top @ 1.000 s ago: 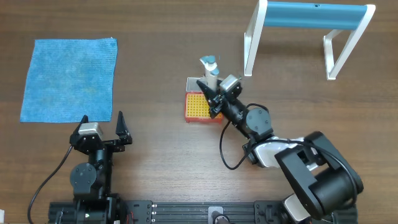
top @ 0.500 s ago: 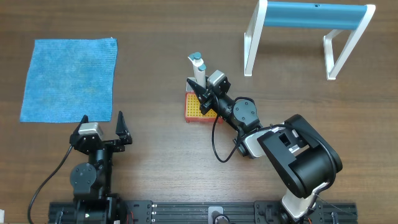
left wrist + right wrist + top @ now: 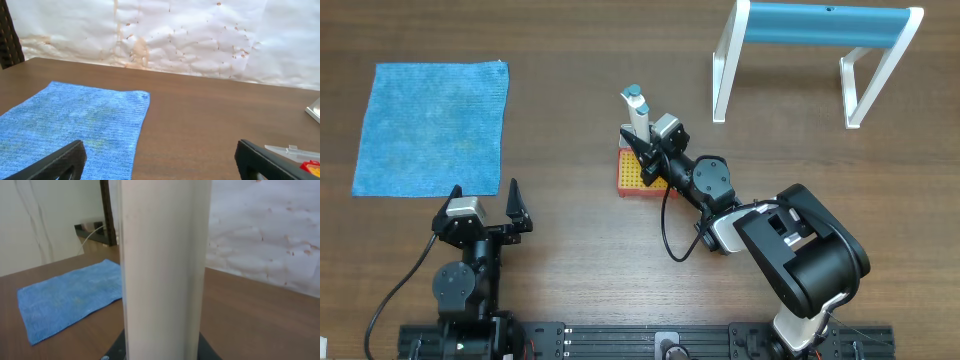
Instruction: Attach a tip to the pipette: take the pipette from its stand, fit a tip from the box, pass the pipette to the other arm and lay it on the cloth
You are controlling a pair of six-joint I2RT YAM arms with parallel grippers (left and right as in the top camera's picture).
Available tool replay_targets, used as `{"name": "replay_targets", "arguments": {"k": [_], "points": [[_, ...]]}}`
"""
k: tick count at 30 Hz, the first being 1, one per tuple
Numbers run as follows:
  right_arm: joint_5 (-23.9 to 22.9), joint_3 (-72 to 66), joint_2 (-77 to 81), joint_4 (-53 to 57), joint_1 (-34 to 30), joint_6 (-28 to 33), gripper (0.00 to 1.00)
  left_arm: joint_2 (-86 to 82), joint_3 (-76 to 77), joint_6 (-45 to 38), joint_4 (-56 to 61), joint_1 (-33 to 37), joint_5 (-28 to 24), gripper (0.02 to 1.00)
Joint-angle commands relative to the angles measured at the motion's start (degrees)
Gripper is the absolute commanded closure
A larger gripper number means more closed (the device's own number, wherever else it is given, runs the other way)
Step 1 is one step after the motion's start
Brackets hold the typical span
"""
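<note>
while the right gripper (image 3: 647, 152) pinches the pipette (image 3: 637, 105) around its white body, the pipette stands roughly upright over the far end of the tip box (image 3: 632, 180), near the table's middle. whether its lower end touches a tip cannot be told. the left gripper (image 3: 484, 192) sits near its own base, jaws spread wide around nothing, just beside a corner of the blue cloth (image 3: 430, 115). the stand (image 3: 820, 25) is well apart on the wooden table (image 3: 570, 260).

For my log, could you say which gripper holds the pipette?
The right gripper, clamping the pipette by the tip box; the left gripper is open and empty.
</note>
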State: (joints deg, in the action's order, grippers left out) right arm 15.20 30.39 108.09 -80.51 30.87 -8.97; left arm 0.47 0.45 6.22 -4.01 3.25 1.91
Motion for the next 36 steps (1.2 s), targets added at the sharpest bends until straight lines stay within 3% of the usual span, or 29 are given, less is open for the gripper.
{"name": "replay_targets", "arguments": {"k": [1, 36], "points": [[0.76, 0.52, 0.59, 0.28, -0.09, -0.87, 0.919, -0.26, -0.13, -0.72, -0.24, 0.13, 0.85, 0.058], [0.98, -3.54, 7.32, -2.29, -0.09, 0.68, 0.921, -0.26, -0.13, -0.72, -0.24, 0.13, 0.85, 0.058]]}}
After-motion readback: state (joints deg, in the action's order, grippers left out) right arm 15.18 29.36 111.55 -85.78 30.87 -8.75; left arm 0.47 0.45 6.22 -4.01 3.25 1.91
